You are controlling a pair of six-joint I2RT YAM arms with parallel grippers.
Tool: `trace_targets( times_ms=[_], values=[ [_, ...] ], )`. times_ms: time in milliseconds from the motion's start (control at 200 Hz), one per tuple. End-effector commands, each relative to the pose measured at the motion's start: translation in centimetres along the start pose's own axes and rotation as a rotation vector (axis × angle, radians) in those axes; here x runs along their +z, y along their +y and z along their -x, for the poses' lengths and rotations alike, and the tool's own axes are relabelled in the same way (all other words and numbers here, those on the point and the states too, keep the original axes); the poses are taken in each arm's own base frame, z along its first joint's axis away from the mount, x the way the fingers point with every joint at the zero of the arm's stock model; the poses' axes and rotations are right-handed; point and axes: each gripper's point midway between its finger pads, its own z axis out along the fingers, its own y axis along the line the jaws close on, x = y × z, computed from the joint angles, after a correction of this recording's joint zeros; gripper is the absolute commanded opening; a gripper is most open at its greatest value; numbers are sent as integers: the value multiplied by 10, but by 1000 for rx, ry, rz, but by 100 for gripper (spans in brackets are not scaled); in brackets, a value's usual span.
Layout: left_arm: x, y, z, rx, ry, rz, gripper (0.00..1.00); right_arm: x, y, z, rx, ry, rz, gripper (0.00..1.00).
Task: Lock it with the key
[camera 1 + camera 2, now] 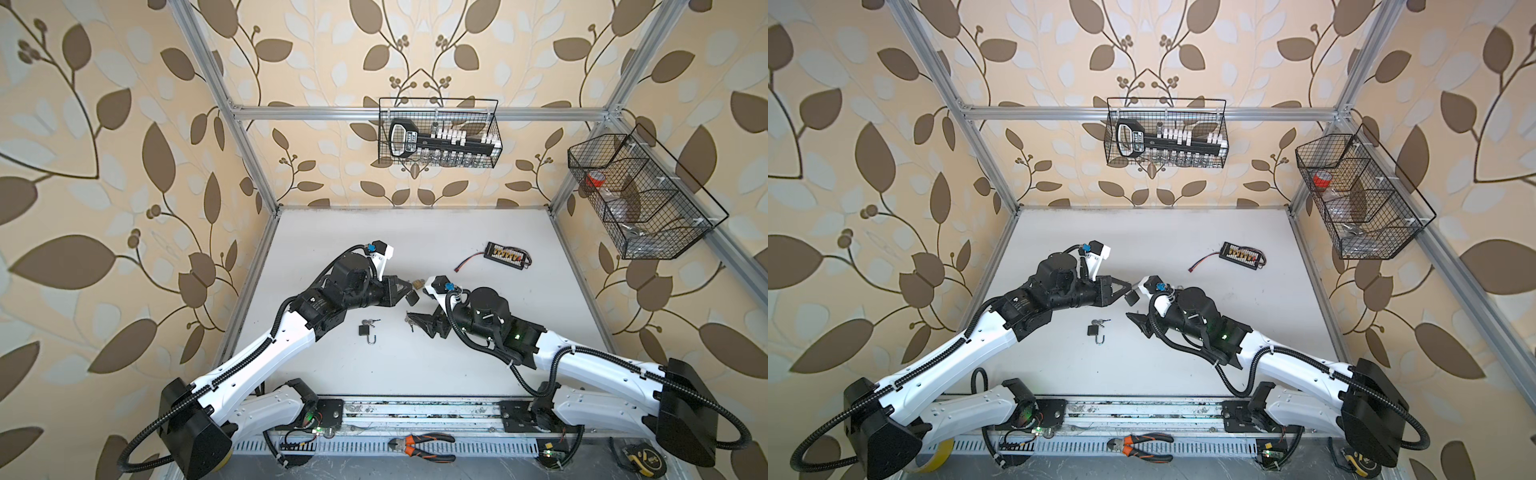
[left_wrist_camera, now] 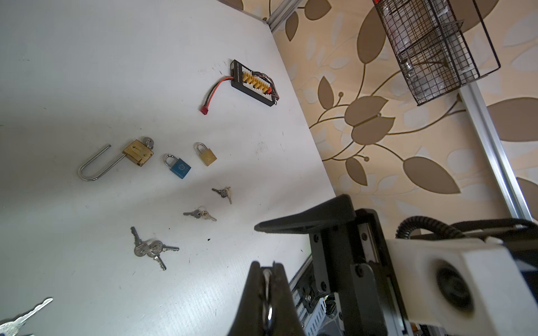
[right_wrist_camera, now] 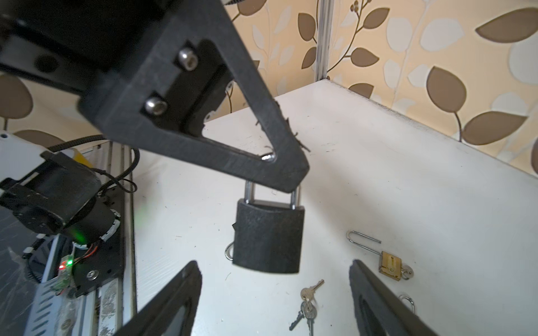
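A black padlock (image 3: 269,238) hangs above the table by its silver shackle, its body free in the air. My left gripper (image 2: 267,270) is shut on that shackle; in both top views it sits mid-table (image 1: 405,291) with the padlock (image 1: 1132,298) at its tip. My right gripper (image 3: 273,302) stands open with the padlock's body between its fingertips (image 3: 174,296). A bunch of keys (image 3: 307,305) lies on the table under the right gripper. No key is in the padlock's underside that I can see.
A second black padlock (image 1: 365,331) with an open shackle lies left of centre. A long-shackled brass padlock (image 2: 136,152), a blue one (image 2: 180,168), a small brass one (image 2: 208,157) and several key bunches (image 2: 151,248) lie beyond. A connector board (image 1: 508,253) lies at the back right.
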Motion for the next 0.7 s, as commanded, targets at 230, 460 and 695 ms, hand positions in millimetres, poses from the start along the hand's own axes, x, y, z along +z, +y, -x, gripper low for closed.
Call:
trace_targets(
  times_ms=[230,460,695],
  values=[
    [-3,-23,9,40,-40,-81,0,0,4,36,0,-95,16,65],
    [-2,-29,8,55,-25,-101,0,5,8,38,6,-89,32,53],
    [-2,-28,5,53,-15,-102,0,4,6,39,8,-92,26,35]
  ],
)
